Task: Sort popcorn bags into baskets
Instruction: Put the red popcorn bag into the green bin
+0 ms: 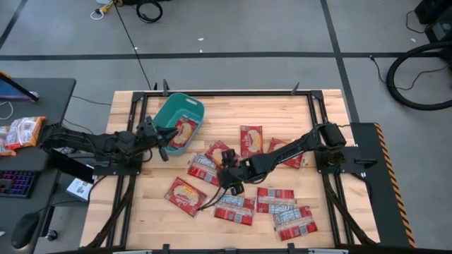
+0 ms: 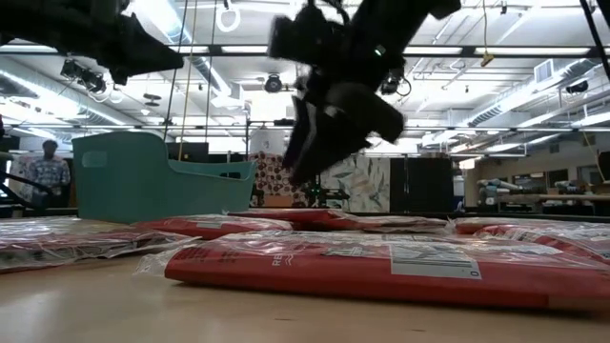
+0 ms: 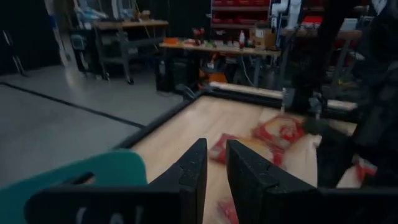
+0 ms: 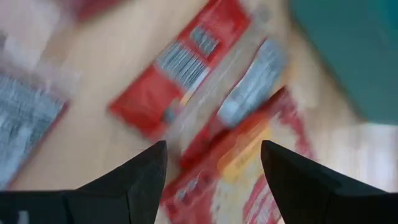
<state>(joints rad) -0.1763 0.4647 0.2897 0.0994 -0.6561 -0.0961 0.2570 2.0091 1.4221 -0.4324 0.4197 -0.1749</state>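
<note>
Teal-green basket [image 1: 178, 113], red popcorn bags [image 1: 251, 140] with cream-yellow ovals or white-grey barcoded label panels, pale blond wood-grain table [image 1: 233, 106] framed in black, grey floor [image 1: 233, 28] crossed by dark lines, orange-white packet [image 1: 21, 132] on a dark side desk [image 1: 49, 92].

– Where's the basket [image 1: 167, 113] from my seat?

– Far-left on the table [image 1: 282, 106], one popcorn bag [image 1: 184, 132] in it. I see the others [image 1: 251, 140] spread right of it and nearer the front edge.
</note>
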